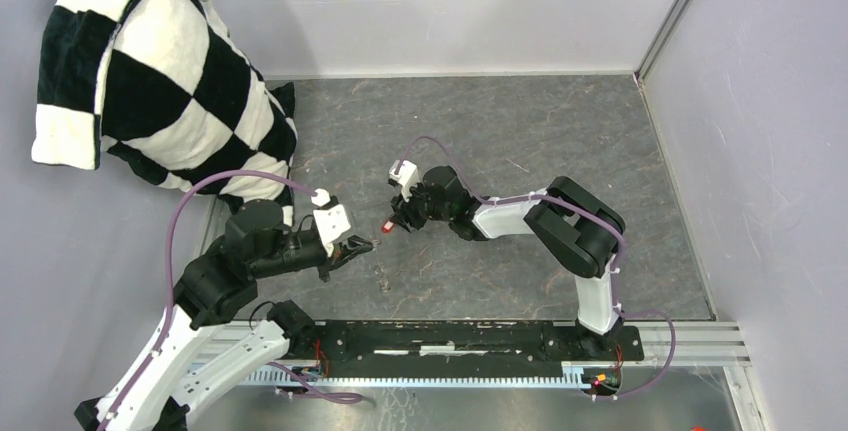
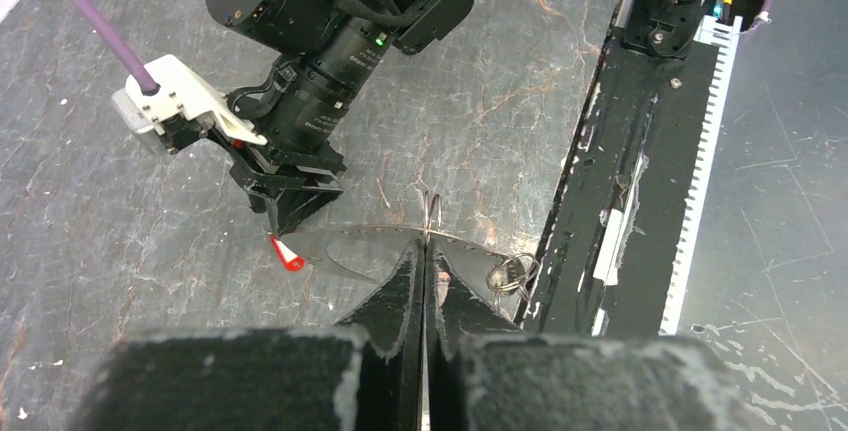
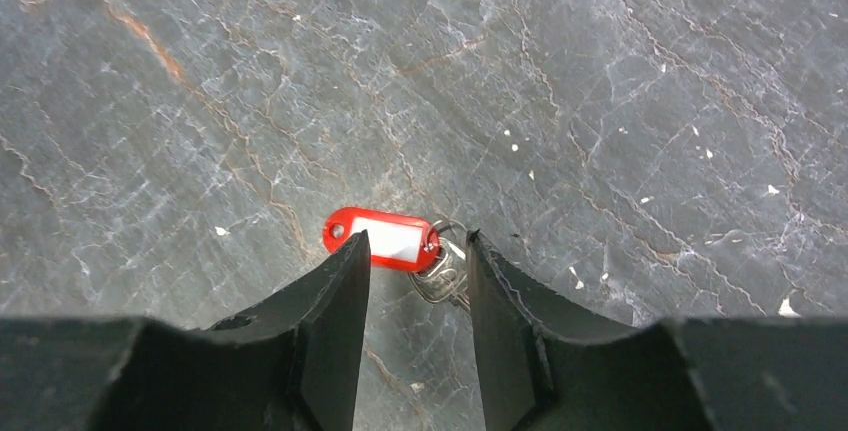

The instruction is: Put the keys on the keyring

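My left gripper is shut on the keyring, a thin silvery wire that runs across its fingertips. A small silver ring bunch hangs on that wire just right of the fingers. One of the keys, silver with a red tag, lies on the table. My right gripper stands over it with jaws apart, the key between them and the tag half behind the left finger. In the top view the right gripper is at the red tag, a short way from the left gripper.
A black-and-white checked cushion leans at the back left. A black rail with the arm bases runs along the near edge. Grey walls close the table at the back and right.
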{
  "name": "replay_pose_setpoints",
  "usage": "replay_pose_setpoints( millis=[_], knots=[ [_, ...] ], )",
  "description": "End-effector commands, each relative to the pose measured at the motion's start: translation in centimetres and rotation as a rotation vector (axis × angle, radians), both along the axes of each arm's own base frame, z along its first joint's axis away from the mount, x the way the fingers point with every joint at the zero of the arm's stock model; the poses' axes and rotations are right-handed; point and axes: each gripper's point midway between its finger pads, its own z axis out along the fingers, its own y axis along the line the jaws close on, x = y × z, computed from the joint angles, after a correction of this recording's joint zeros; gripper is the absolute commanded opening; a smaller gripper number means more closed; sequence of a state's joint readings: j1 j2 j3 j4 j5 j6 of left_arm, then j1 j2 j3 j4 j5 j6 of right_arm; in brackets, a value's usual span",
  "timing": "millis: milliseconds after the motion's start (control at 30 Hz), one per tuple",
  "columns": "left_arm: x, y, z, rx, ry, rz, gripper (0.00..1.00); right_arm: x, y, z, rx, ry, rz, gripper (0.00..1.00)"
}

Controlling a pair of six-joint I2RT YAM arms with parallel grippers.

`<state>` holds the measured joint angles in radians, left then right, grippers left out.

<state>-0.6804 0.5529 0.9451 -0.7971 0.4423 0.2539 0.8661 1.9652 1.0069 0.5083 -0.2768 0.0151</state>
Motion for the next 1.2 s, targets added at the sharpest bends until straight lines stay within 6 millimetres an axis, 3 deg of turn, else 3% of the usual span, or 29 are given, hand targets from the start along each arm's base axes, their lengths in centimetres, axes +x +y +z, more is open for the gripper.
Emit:
replay_pose_setpoints(
  millis=[0,500,833,933,1100,1167],
  knots=[
    [-0.6,-0.8,2.0,-0.071,-0.011,-0.036,0.02,1.1,0.4,0.4,-0.008,-0.056,-0.008,0.46],
    [-1.4,-0.8,2.3,-0.087,-0.003,-0.066,0.02,1.4,0.3,-1.2,-0.037,-0.049,-0.015,0.4],
    [-1.6,-0.5,2.1,-0.078,-0.006,-0.062,0.02,1.4,0.8,-1.4,-0.03,-0.051,-0.001,0.3],
    [-1.6,-0.4,2.0,-0.077,-0.007,-0.06,0.02,1.2,0.7,-1.6,-0.033,-0.048,0.006,0.23],
    [-1.5,-0.3,1.6,-0.068,0.001,-0.048,0.02,0.7,1.1,-0.9,-0.003,-0.049,0.037,0.01],
    [-1.3,-0.3,1.5,-0.063,0.004,-0.04,0.02,0.3,1.3,-0.2,0.02,-0.05,0.057,0.0]
  ],
)
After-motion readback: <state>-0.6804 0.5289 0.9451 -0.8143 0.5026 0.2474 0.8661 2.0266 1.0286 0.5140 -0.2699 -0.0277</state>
